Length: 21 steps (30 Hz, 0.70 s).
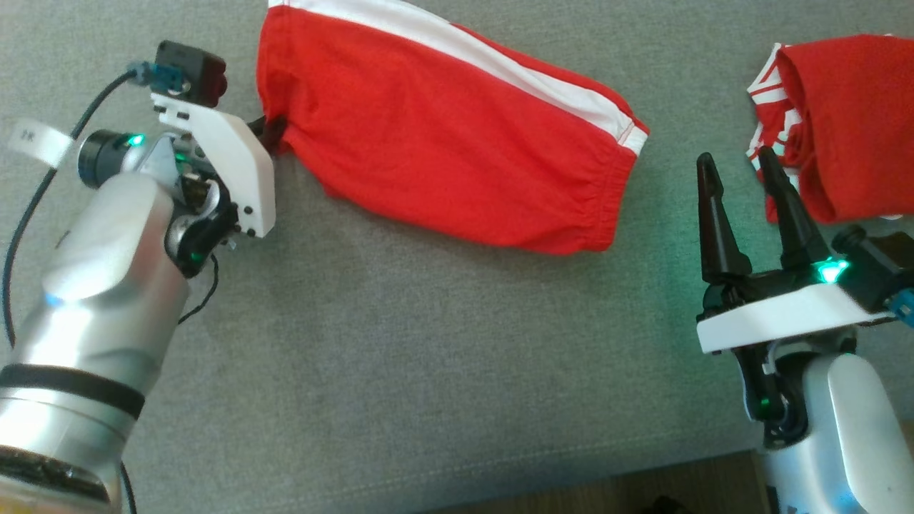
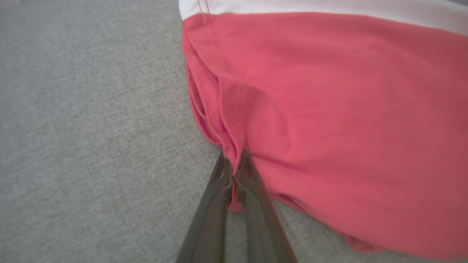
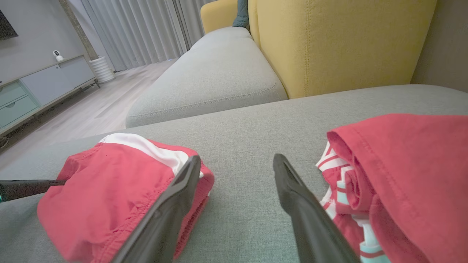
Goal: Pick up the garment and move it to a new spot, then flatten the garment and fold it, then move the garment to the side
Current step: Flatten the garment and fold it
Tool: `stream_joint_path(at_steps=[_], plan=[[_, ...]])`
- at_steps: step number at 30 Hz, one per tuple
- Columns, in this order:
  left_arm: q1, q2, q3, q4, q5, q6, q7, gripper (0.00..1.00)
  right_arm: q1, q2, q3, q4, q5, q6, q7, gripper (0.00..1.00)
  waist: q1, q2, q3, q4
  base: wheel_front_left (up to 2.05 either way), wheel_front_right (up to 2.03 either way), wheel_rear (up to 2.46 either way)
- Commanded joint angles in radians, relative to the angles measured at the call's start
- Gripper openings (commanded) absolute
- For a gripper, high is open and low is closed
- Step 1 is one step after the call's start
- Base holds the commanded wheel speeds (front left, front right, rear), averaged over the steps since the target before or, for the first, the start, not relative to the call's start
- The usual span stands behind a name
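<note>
Garment point(image 1: 443, 135) lies flat-ish on grey cushion point(image 1: 428, 357), upper middle in head view. Left gripper point(image 2: 234, 164) is pinching a small ridge of its left edge, right at the tips. Bite looks thin, so I'd lift slowly and watch for slip. Right gripper point(image 1: 735, 164) is spread and empty beside second red garment point(image 1: 842, 121); keep off it.

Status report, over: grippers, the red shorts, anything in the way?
Left gripper jaws shut on red shorts edge. Right gripper jaws open, empty. Shorts lying on grey cushion. Second red garment near right gripper, clear of shorts.
</note>
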Motion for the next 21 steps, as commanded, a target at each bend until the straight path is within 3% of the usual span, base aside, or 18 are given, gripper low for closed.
stream_joint_path(at_steps=[1,9,15,21], plan=[[0.018,0.022,0.015,0.019,-0.002,0.011,-0.024,0.00,0.002,-0.003,0.015,-0.024,0.010,-0.001,-0.010,1.00,0.0000,0.0000,-0.011,0.001,0.00,0.00,0.00],[0.138,0.037,0.046,-0.067,-0.016,0.068,-0.156,0.00,0.035,-0.003,-0.004,-0.020,0.004,-0.001,-0.001,1.00,0.0000,0.0000,-0.060,0.034,0.00,0.00,0.00],[0.326,0.080,0.065,-0.272,-0.036,0.145,-0.192,0.00,0.069,-0.003,-0.014,-0.026,-0.007,-0.001,0.021,1.00,0.0000,0.0000,-0.109,0.080,0.00,0.00,0.00],[0.520,0.122,0.089,-0.491,-0.082,0.237,-0.153,0.00,0.105,-0.003,-0.023,-0.041,-0.010,-0.001,0.045,1.00,0.0000,0.0000,-0.146,0.104,0.00,0.00,0.00]])
